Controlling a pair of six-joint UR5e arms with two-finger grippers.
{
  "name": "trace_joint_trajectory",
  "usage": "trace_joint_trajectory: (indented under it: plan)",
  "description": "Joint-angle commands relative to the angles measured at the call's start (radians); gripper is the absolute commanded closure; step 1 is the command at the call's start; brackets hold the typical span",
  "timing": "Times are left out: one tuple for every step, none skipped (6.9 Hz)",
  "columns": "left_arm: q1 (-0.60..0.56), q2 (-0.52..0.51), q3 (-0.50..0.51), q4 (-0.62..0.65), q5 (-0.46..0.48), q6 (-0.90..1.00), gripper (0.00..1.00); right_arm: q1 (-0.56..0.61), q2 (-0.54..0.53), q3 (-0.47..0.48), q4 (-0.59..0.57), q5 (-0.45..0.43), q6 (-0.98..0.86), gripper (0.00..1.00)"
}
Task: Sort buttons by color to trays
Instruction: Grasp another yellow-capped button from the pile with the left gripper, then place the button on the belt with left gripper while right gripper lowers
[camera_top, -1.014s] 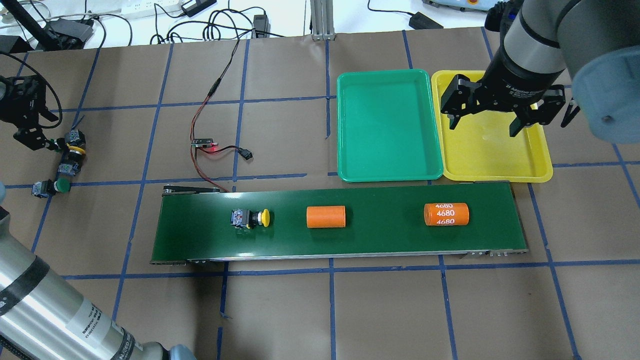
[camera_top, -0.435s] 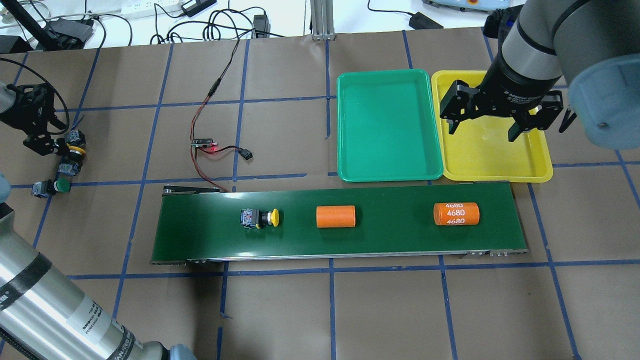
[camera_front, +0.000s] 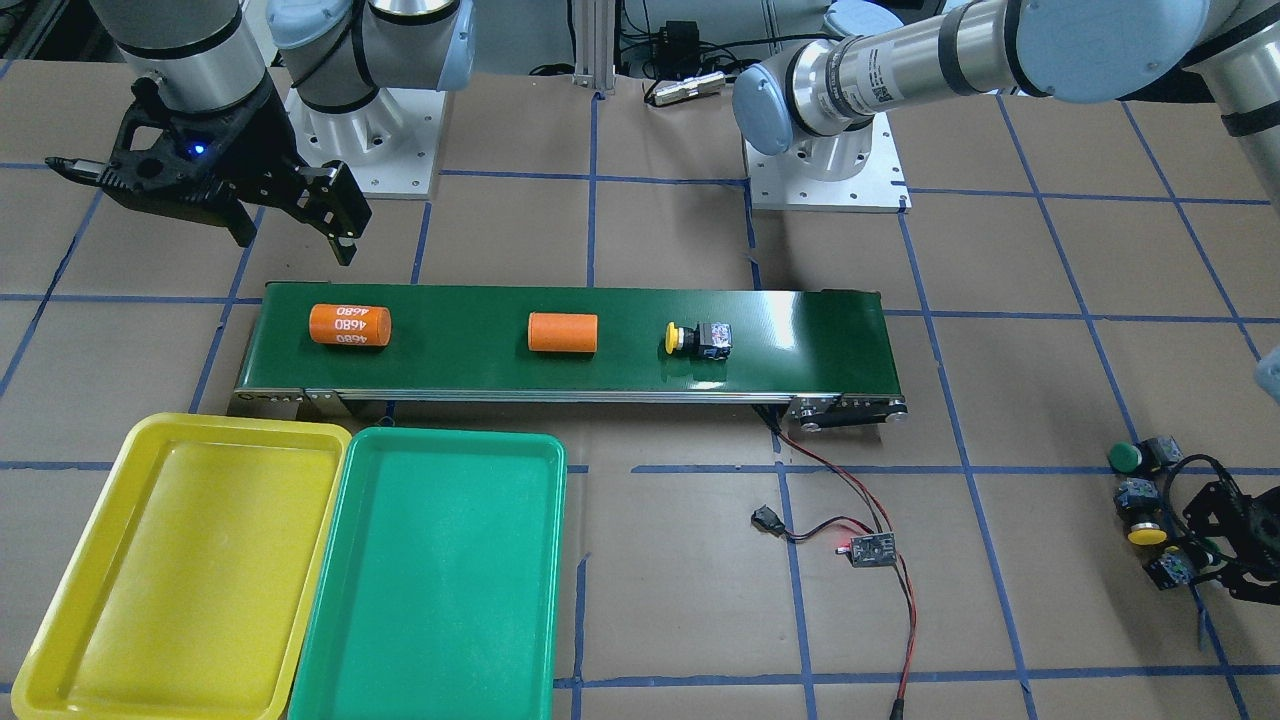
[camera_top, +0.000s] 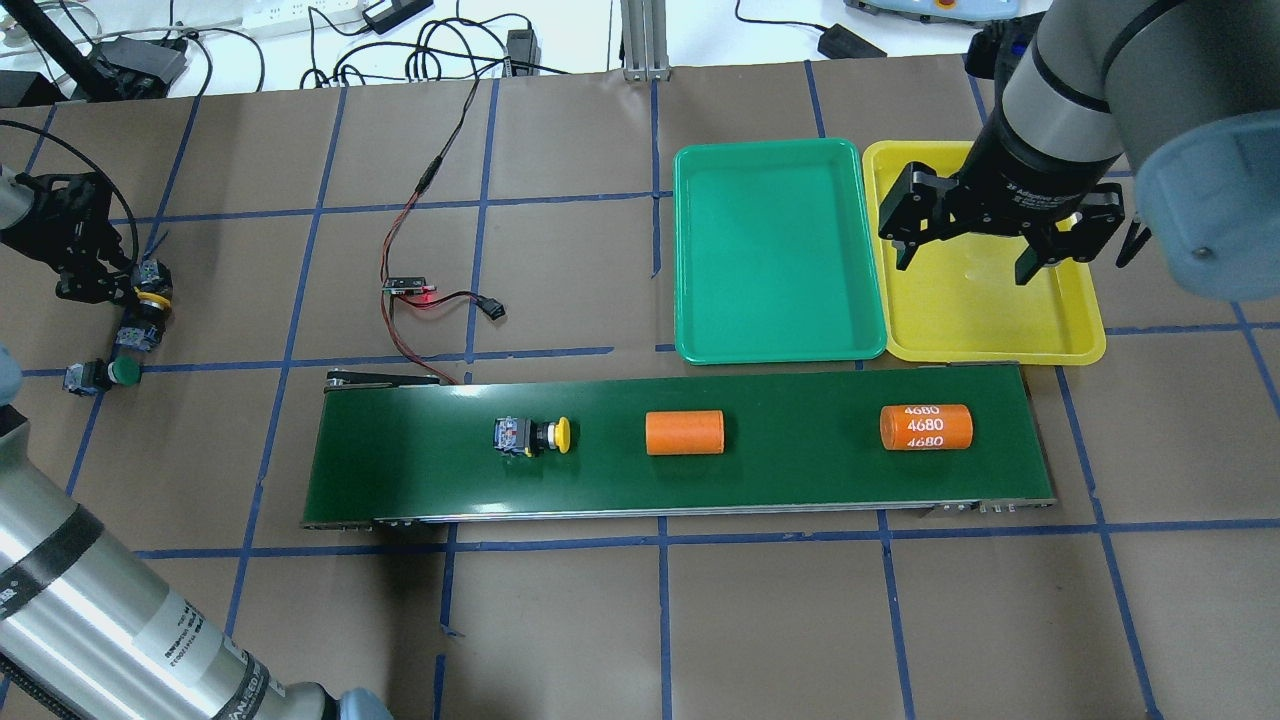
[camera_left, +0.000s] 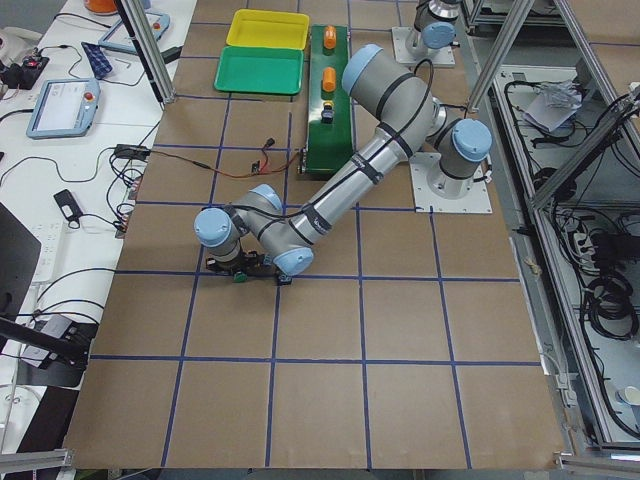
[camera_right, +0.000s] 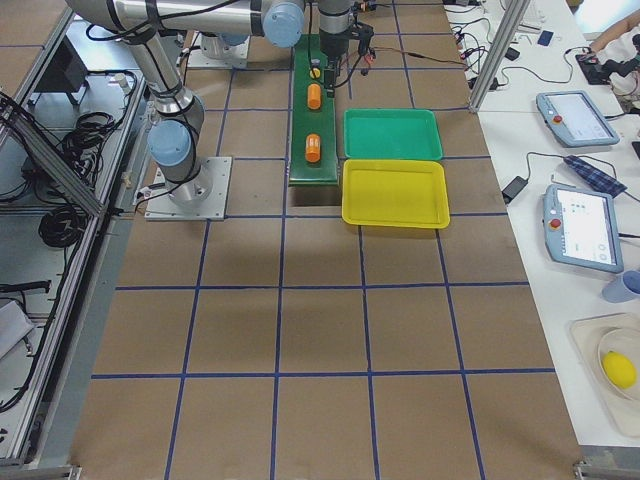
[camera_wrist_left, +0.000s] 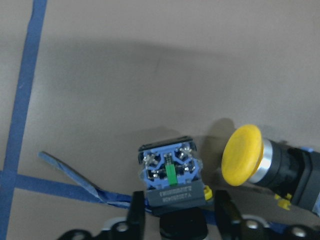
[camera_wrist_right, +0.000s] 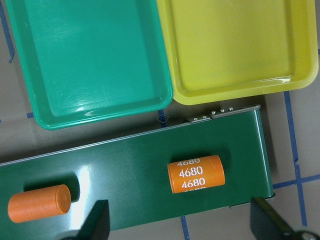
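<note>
Right gripper (camera_top: 965, 262) wide apart and empty, up over the end of the long dark green conveyor belt (camera_top: 800, 480), beside the yellow tray (camera_top: 985, 325). Green tray (camera_top: 780, 250) touching it alongside, both glossy plastic, rounded corners, raised rims. On the belt, an orange plain cylinder (camera_top: 685, 433), then the 4680 cylinder (camera_top: 926, 427), number printed in white three times, and a yellow-capped button (camera_top: 535, 436) on its side, well apart from both grippers. Far out left, left gripper (camera_wrist_left: 179, 212) low, fingers apart either side of a blue-backed button (camera_wrist_left: 171, 175), contact unclear. Second yellow mushroom cap (camera_wrist_left: 242, 155) just beside, green-capped button (camera_top: 125, 372) near.
</note>
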Motion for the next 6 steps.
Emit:
trace_joint_trajectory:
  plan:
    - [-0.009, 0.029, 0.006, -0.011, 0.004, 0.004, 1.00, 0.000, 0.000, 0.001, -0.004, 0.002, 0.000, 0.00]
    - [-0.024, 0.064, 0.031, -0.063, 0.007, 0.003, 1.00, 0.000, 0.001, 0.002, 0.002, 0.002, 0.000, 0.00]
    - [-0.065, 0.119, 0.032, -0.167, 0.007, 0.004, 1.00, 0.000, 0.001, 0.002, -0.002, 0.002, 0.000, 0.00]
    - [-0.125, 0.186, 0.000, -0.248, 0.009, 0.004, 0.98, 0.000, 0.001, -0.001, -0.005, 0.003, 0.000, 0.00]
    - [-0.191, 0.266, -0.067, -0.269, 0.009, 0.004, 0.98, 0.000, 0.001, 0.001, -0.004, 0.000, 0.000, 0.00]
    - [-0.226, 0.350, -0.194, -0.257, -0.002, 0.000, 0.98, -0.001, 0.003, -0.002, -0.005, 0.008, 0.000, 0.00]
